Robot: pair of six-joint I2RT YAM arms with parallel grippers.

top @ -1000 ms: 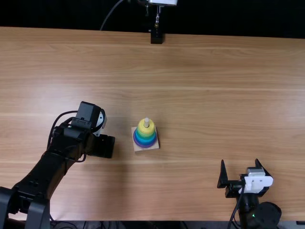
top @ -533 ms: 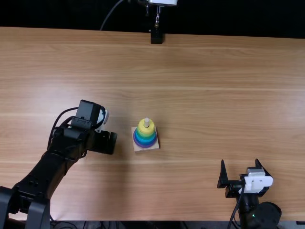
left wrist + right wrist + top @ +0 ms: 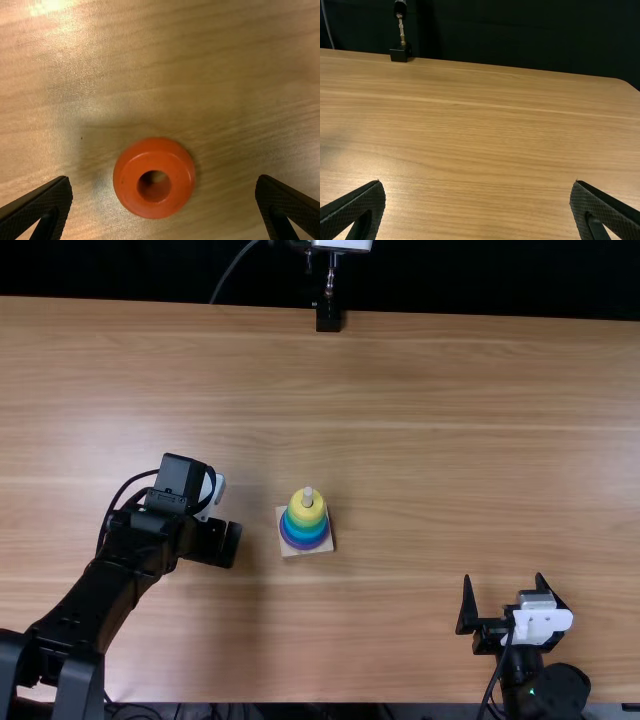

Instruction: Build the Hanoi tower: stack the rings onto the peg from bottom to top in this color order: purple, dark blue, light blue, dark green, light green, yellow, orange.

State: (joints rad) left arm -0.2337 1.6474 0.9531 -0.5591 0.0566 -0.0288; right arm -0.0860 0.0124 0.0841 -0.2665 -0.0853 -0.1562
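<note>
With left tool (image 3: pixel 219 544) spread apart, hovered over the tabletop (image 3: pixel 450 440), facing the orange ring (image 3: pixel 154 162), lying there untouched, aligned between the fingers; held right tool (image 3: pixel 504 582) apart too.

Stacked rings (image 3: pixel 305 527) partly hide peg (image 3: pixel 308 497)

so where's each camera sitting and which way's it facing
Top view: above the table's near edge, facing steeply down and forward; left arm and right arm show.
Left wrist view: on that wrist, facing down at the orange ring; two fingers show.
Right wrist view: that wrist, facing across the table; two fingers show.
Top and right wrist views share the black mount.
</note>
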